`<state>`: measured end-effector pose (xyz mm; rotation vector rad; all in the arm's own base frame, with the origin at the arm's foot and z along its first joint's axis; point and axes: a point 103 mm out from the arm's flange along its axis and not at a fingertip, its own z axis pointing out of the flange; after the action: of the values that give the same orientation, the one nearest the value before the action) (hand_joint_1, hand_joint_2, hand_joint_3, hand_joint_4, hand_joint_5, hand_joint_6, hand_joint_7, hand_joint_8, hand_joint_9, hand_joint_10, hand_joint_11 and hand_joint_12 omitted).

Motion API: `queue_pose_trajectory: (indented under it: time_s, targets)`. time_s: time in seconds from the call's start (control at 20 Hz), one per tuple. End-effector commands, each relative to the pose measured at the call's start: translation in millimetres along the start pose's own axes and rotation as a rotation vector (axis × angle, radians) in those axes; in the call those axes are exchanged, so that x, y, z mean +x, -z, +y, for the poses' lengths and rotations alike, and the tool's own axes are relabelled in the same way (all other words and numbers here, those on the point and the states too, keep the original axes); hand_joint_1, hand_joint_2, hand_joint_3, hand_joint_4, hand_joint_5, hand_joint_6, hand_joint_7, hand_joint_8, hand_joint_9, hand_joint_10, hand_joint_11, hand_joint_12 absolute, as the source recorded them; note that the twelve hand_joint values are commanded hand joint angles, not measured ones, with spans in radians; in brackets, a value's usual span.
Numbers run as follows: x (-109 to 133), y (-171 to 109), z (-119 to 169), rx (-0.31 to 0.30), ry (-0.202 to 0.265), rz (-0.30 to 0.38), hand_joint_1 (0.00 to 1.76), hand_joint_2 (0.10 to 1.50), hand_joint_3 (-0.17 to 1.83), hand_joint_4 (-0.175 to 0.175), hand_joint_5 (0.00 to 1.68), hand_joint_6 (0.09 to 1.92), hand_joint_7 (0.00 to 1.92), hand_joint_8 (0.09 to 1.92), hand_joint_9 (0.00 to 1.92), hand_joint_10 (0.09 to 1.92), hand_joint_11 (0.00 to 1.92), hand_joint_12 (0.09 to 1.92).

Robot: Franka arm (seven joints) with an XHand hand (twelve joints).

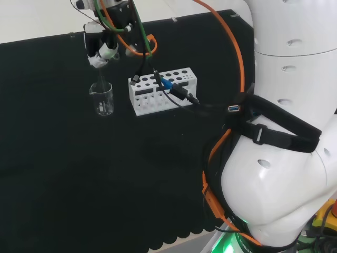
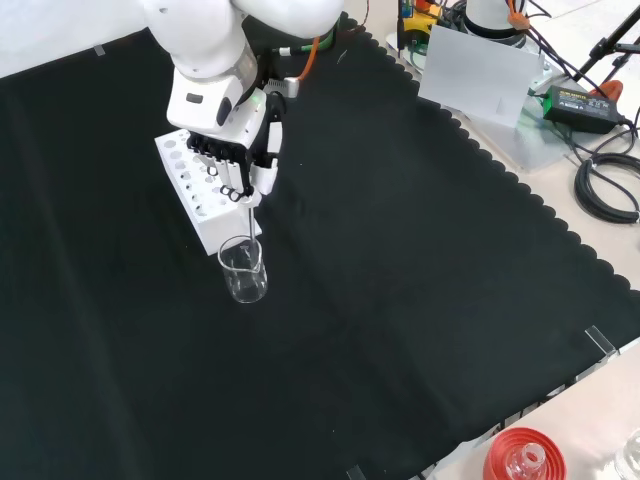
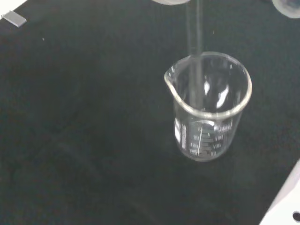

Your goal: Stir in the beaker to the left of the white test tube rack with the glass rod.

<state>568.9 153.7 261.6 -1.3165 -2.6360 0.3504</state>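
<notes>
Front view, near to far: the beaker (image 2: 244, 270) stood on the black cloth (image 2: 400, 300), the white test tube rack (image 2: 200, 195) just behind it at approx. 11 o'clock, and the hand (image 2: 240, 150) directly above, towards 12.

Key relation: beaker lay straight below the hand. The glass rod (image 2: 248, 225), long axis near vertical, ran from the curled fingers (image 2: 232, 168) down through the beaker's mouth. From the wrist view its tip looked well inside, closer to the spout side. Hand was clenched round the rod's top end.

Materials: beaker clear glass w/ printed scale, cylindrical, pouring lip; couldn't tell if it held liquid. Rod thin, clear, straight. Rack white, boxy, rows of round holes. Cloth matte.

Judgement: stirring stage; the next move likely needs small circles w/o knocking the wall.
</notes>
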Motion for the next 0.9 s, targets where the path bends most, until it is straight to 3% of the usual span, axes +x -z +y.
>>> queue_pose_trajectory:
  time_s: [0.05, 0.25, 0.45, 0.7, 0.9]
  targets:
    - [3, 16, 25, -0.017, 0.024, -0.002, 1.33, 1.06, -0.17, -0.175, 1.29, 0.34, 1.39, 0.54, 1.81, 0.26, 1.67, 0.46]
    - [-2, 16, 29, -0.008, 0.024, -0.008, 1.33, 1.06, -0.17, -0.175, 1.28, 0.34, 1.39, 0.55, 1.81, 0.26, 1.67, 0.46]
    - [-24, 16, 34, 0.009, 0.012, 0.006, 1.33, 1.06, -0.17, -0.175, 1.28, 0.34, 1.39, 0.55, 1.81, 0.26, 1.67, 0.46]
    - [-43, 17, 18, 0.004, -0.027, -0.006, 1.33, 1.06, -0.17, -0.175, 1.28, 0.35, 1.39, 0.55, 1.81, 0.26, 1.67, 0.46]
    - [-42, 20, 7, 0.002, -0.041, -0.010, 1.33, 1.06, -0.17, -0.175, 1.28, 0.35, 1.39, 0.55, 1.81, 0.26, 1.67, 0.46]
